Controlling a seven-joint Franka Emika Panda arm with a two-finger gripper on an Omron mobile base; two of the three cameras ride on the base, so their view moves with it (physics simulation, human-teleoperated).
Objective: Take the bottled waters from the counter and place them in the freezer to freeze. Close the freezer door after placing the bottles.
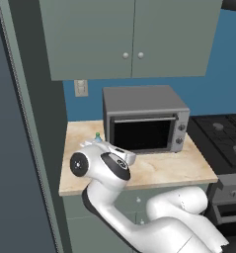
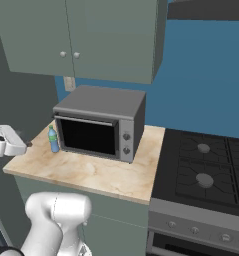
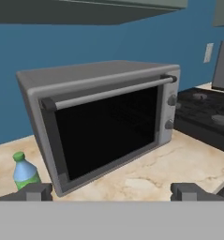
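Note:
A light blue bottled water with a green cap stands upright on the beige counter, just left of a toaster oven. Only its top shows over my arm in the left base view. In the hand view the bottle is at the lower left, just above my left fingertip. My gripper is open with nothing between its fingers. It hovers over the counter's left end, a short way from the bottle. The freezer rises as a tall dark unit at the far left.
A grey toaster oven with a closed glass door takes up the middle of the counter. A black stove top adjoins the counter on the right. Grey-green wall cabinets hang overhead. My own arm blocks the counter's front left.

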